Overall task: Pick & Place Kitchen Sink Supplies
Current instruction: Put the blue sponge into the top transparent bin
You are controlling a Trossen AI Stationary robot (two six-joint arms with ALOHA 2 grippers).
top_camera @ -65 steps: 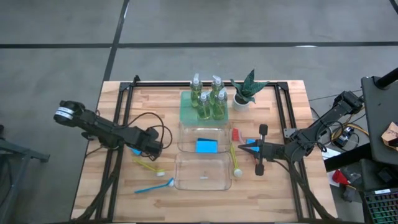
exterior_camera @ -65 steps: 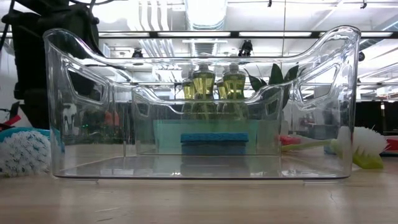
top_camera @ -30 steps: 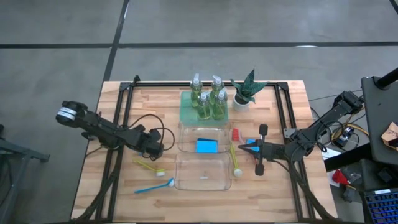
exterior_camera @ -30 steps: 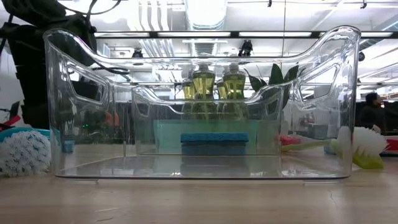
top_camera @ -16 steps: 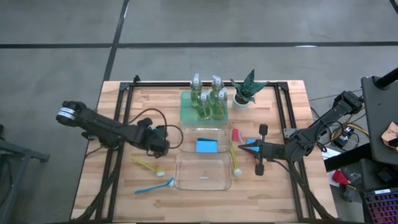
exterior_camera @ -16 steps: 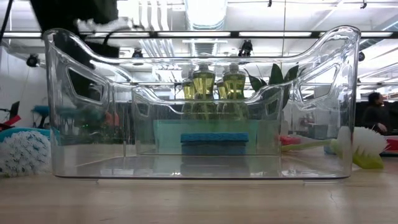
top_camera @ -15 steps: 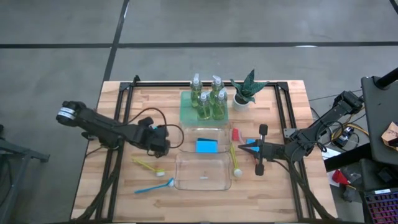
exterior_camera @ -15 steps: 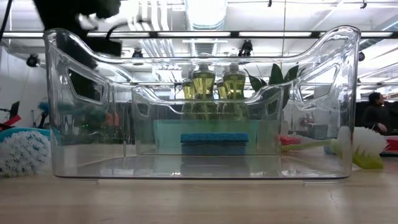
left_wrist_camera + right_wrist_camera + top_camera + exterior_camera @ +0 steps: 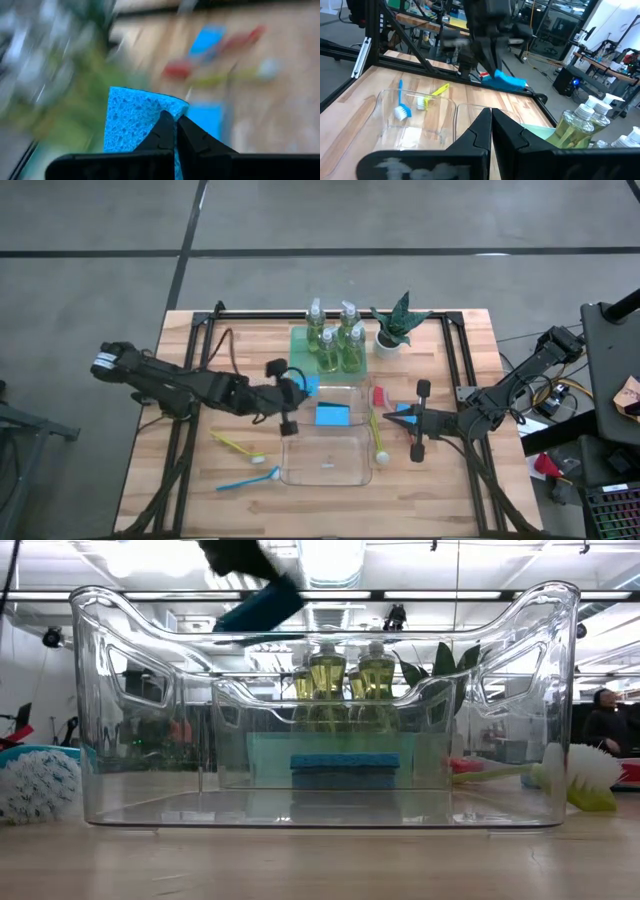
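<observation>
Wooden table (image 9: 200,490) on grey floor; left tool (image 9: 300,388) clamps blue sponge (image 9: 132,117); right tool (image 9: 388,418) closed, empty.

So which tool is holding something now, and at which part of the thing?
The left tool holds a blue sponge, pinched at one edge, above the clear bins. The right tool is shut and holds nothing.

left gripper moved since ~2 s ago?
Yes. In the high view the left gripper has swung rightward from the table's left side to the clear bins, jaws shut on a blue sponge.
</observation>
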